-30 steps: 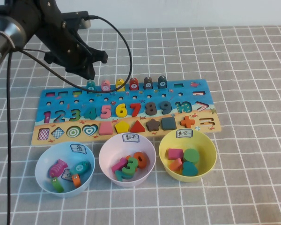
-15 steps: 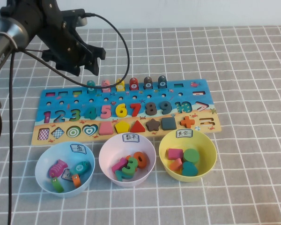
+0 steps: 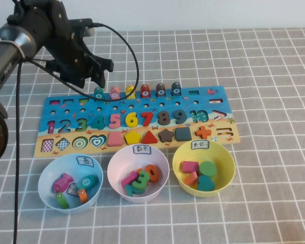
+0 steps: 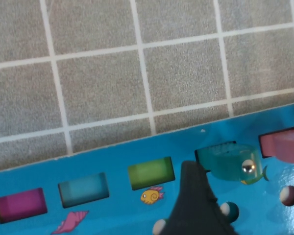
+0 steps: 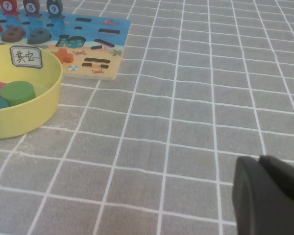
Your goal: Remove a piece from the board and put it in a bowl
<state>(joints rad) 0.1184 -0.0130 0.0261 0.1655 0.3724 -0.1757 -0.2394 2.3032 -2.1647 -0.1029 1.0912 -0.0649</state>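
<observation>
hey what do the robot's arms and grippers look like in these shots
The left arm is black with a silvery metal section, and a thin black cable loops from it. The left gripper, above the board's far left edge, has matte black fingers. The right gripper, low over the table, shows only as a rounded black tip.

I work at what looks like a lab test bench: a table under a grey cloth with a white grid (image 3: 274, 76), a plain pale wall (image 3: 193, 12) behind it, and sorting bowls each with a handwritten label (image 3: 142, 149), laid out like a staged trial.
</observation>
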